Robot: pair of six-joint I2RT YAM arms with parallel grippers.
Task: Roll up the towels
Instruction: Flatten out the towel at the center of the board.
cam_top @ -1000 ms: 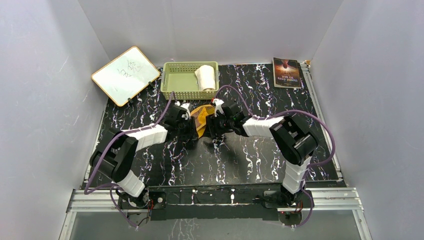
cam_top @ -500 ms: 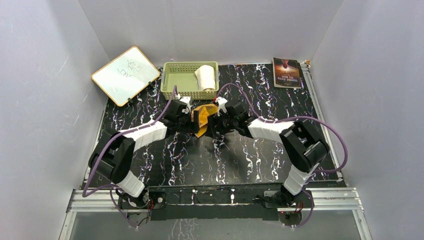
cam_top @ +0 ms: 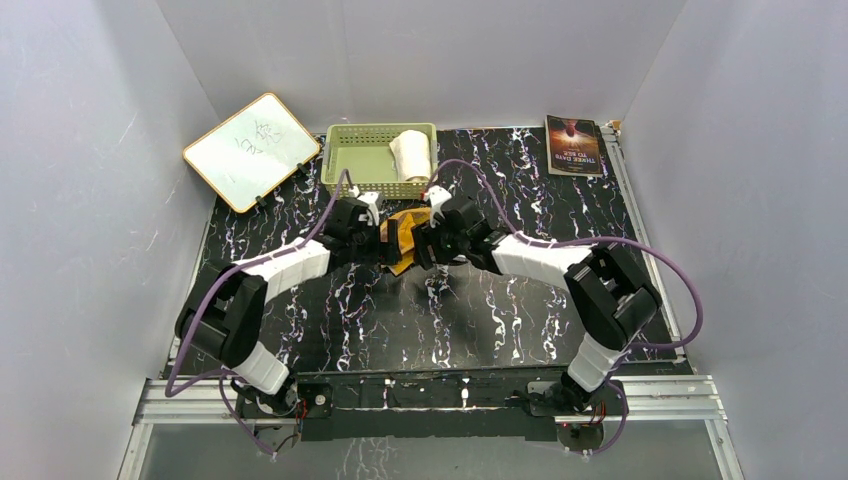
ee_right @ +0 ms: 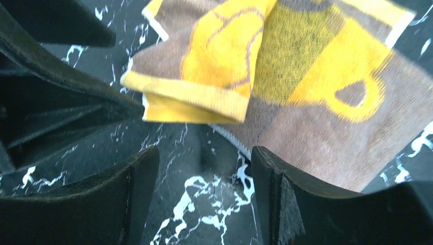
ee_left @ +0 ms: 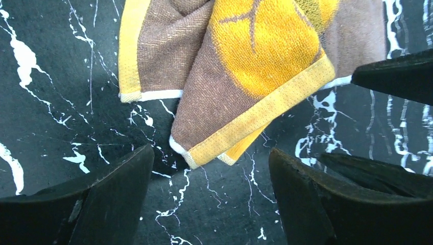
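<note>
Brown towel (cam_top: pixel 404 236): on the table (cam_top: pixel 520 310), middle of its width and toward the far edge, just in front of the basket (cam_top: pixel 345 186); bunched and folded over itself, not rolled; brown weave with yellow hem and a yellow-orange face showing.

Left wrist view: left fingers (ee_left: pixel 104 199) apart, nothing between them; a hemmed corner of the brown towel (ee_left: pixel 245 61) points toward the gap but touches neither finger; bare table below it; a dark part of the other arm enters at the right edge of the view, just beside the towel's hem.

Right wrist view: right fingers (ee_right: pixel 306 204) apart, empty; the brown towel (ee_right: pixel 306 102) lies just ahead of the tips, a folded yellow flap nearest, a yellow cup motif printed on the brown ground; picture slightly blurred; contact between tips and cloth not seen.

Top view: both arms reach in from either side, and their fingers meet at the towel, left arm on its left, right arm on its right.

White towel (cam_top: pixel 411 154): rolled, lying in the right end of the pale green basket, which sits at the far edge, left of centre.

Whiteboard (cam_top: pixel 251 150) propped at the far left corner; book (cam_top: pixel 574 145) flat at the far right corner.
</note>
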